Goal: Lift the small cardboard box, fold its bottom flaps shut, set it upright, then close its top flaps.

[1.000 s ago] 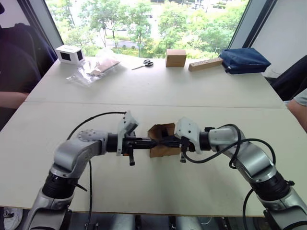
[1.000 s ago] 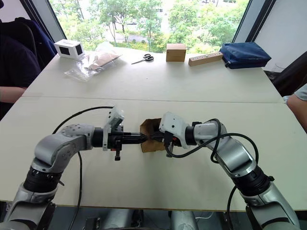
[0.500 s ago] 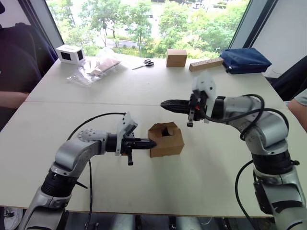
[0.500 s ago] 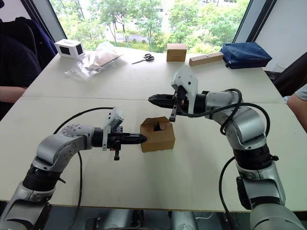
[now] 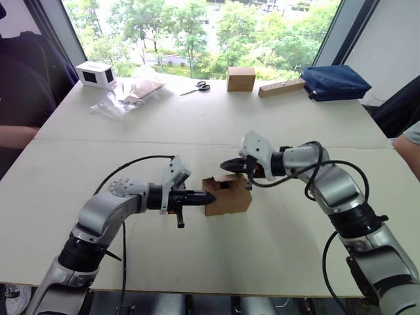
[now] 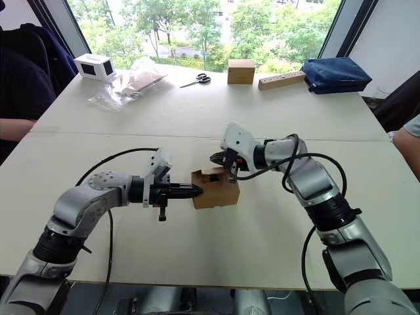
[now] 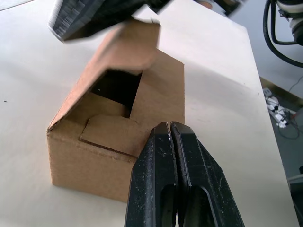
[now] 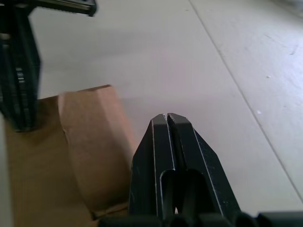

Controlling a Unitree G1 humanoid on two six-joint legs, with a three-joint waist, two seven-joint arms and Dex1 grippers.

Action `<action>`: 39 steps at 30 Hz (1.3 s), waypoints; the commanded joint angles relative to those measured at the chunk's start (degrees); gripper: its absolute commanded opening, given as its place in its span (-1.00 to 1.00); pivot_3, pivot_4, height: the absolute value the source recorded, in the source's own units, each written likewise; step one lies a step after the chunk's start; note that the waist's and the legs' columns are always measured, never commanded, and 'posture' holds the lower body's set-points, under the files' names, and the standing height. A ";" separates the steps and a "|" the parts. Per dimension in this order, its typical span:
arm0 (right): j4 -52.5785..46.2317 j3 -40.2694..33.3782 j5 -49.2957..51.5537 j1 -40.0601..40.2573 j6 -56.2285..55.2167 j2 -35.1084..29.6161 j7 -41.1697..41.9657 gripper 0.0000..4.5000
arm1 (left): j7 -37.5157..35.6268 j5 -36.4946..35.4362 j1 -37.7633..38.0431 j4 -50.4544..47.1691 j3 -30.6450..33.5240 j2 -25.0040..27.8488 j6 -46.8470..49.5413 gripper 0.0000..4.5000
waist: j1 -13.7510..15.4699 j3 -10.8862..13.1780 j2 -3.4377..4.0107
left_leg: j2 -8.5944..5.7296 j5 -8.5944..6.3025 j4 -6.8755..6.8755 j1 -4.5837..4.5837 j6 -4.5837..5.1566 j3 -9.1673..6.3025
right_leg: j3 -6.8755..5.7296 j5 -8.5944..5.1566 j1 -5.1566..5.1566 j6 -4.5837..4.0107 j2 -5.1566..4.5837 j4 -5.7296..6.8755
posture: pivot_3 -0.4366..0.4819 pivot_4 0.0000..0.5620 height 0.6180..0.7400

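Both grippers closed, empty. Left gripper (image 5: 209, 196) tip presses the small cardboard box (image 5: 230, 197) side; right gripper (image 5: 226, 164) sits on a raised top flap (image 7: 128, 45). Table (image 5: 197, 125) around is bare.

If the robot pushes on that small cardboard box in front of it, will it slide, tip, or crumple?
The small cardboard box looks empty through its open top, so it is probably light and likely to slide on the smooth table rather than tip, sitting low and flat. Its thin corrugated top flaps would probably bend easily. The shut left gripper against its side may help brace it.
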 commanded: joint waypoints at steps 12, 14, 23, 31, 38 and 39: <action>-7.25 -1.82 0.24 4.68 2.04 -0.99 -0.63 -1.00 | 1.03 -7.65 -3.78 1.94 6.96 -1.05 5.15 -0.98 | -0.01 0.00 0.00 | 0.02 0.00 0.00 0.01 0.00 -0.02 | -0.01 -0.06 -0.01 -0.10 0.01 0.01 | -0.05 -0.47 1.00; -7.11 -1.67 0.08 4.59 1.87 -0.96 -0.73 -1.00 | 1.83 -7.79 -4.44 2.67 7.55 -1.55 5.18 -0.98 | 0.05 0.00 0.00 | 0.02 0.00 0.00 0.00 0.00 -0.01 | -0.02 -0.05 -0.01 -0.08 0.01 0.00 | -0.05 -0.47 1.00; -8.14 -1.91 0.27 5.02 2.68 -0.60 -1.39 -1.00 | 6.36 -0.67 -6.32 8.86 3.95 -6.03 -1.21 -0.98 | 0.12 0.00 -0.01 | -0.01 0.00 0.00 0.00 0.00 0.00 | -0.02 -0.02 0.00 -0.03 0.01 -0.02 | -0.05 -0.47 1.00; -10.83 -3.26 1.35 5.68 4.45 -1.35 -1.72 -1.00 | 6.31 1.96 -7.46 12.34 2.97 -7.77 -4.10 -0.98 | 0.03 0.01 -0.01 | 0.00 0.00 -0.01 0.00 0.00 -0.01 | -0.02 -0.01 0.00 -0.01 0.01 -0.03 | -0.05 -0.47 1.00; -19.69 -7.23 8.06 8.75 9.77 -4.05 0.53 -1.00 | 5.66 2.83 -7.44 12.67 2.37 -8.15 -4.65 -0.98 | 0.22 0.01 -0.01 | -0.01 0.00 -0.01 -0.01 0.00 -0.02 | -0.02 -0.01 0.00 -0.02 -0.07 -0.04 | -0.05 -0.47 1.00; -20.85 -7.04 8.41 9.50 10.28 -4.72 0.67 -1.00 | 5.64 2.96 -7.36 12.61 2.24 -8.24 -4.70 -0.98 | 0.20 0.01 -0.01 | -0.01 -0.01 -0.01 -0.02 0.00 -0.04 | -0.04 -0.01 0.01 -0.02 -0.17 -0.08 | -0.05 -0.47 1.00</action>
